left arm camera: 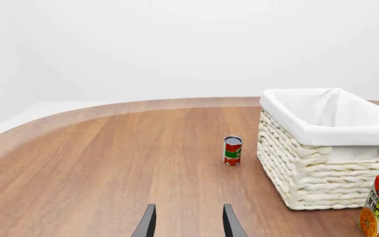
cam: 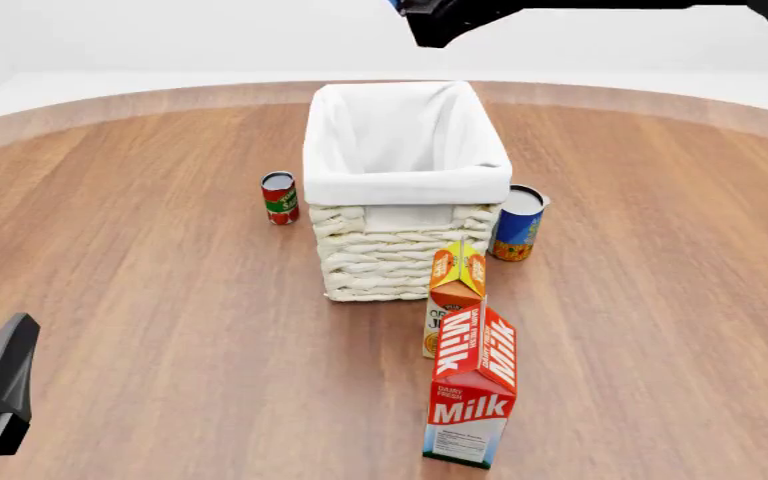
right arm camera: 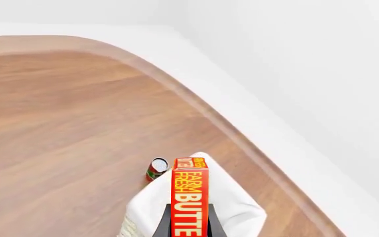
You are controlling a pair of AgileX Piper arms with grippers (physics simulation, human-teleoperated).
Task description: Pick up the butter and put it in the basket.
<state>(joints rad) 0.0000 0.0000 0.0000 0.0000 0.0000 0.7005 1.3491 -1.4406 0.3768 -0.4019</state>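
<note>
The butter [right arm camera: 189, 197], a red-orange box with yellow and white lettering, is clamped between the fingers of my right gripper [right arm camera: 189, 219]. It hangs high above the basket [right arm camera: 232, 200]. In the front view my right gripper [cam: 432, 24] sits at the top edge, over the far end of the cream wicker basket [cam: 404, 186], and hides most of the butter. The basket's white liner shows nothing inside. My left gripper [left arm camera: 189, 207] is open and holds nothing, low over the table to the basket's [left arm camera: 327, 132] left. It shows at the front view's bottom left [cam: 0, 392].
A red tomato can [cam: 279, 197] stands left of the basket, and a blue can [cam: 519, 222] stands to its right. An orange juice carton [cam: 456, 290] and a milk carton [cam: 474, 400] stand in front of it. The round table's far edge curves behind.
</note>
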